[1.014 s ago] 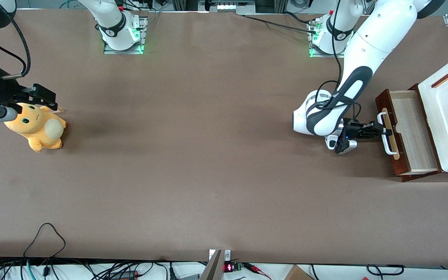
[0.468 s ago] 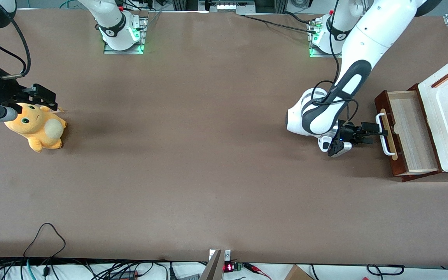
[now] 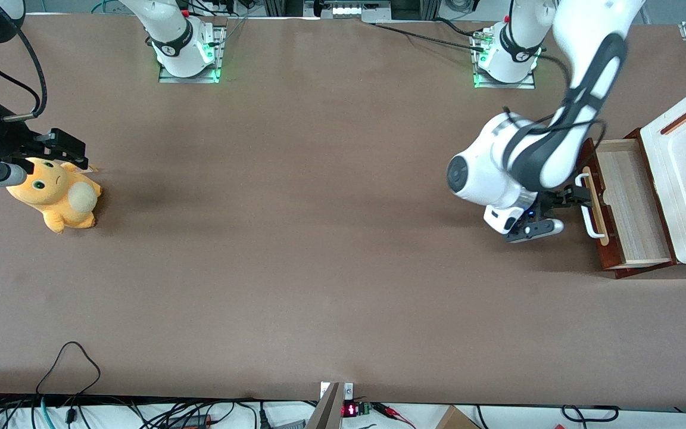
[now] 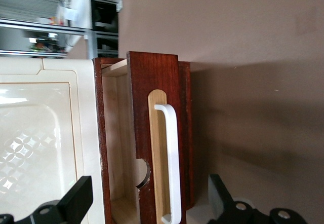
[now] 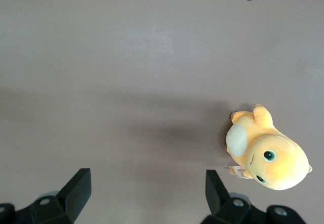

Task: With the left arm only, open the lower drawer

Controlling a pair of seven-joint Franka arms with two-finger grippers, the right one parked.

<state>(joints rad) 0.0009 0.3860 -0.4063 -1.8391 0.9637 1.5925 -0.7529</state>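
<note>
The lower drawer (image 3: 623, 199) sits at the working arm's end of the surface, about mid-height in the front view. It juts out from under the white cabinet top (image 3: 685, 173), with a good stretch of its pale wood floor bare. Its white bar handle (image 3: 587, 205) faces my gripper (image 3: 575, 198), which hangs just beside the bar at the end of the left arm (image 3: 521, 173). My fingers (image 4: 76, 199) are spread wide and pinch nothing. By my reckoning the pull is mostly made, so the step in hand is to get clear or to take a little more travel. To take more, I should settle around the middle of the bar, close squarely on it and draw straight along the drawer's run. A skewed pull would likely rack the dark red-brown front in its frame. To leave, I should back off in that same straight line, so neither finger hooks the bar and drags the cabinet. The front view shows how far the drawer stands out and how close I am to the bar, but my wrist hides the gap between my fingers there. The left wrist view shows that spread plainly, and also the pale strip (image 4: 158, 153) under the handle and the notch cut in the drawer front. The right wrist view shows only an orange plush toy (image 5: 266, 155) at the parked arm's end.
</note>
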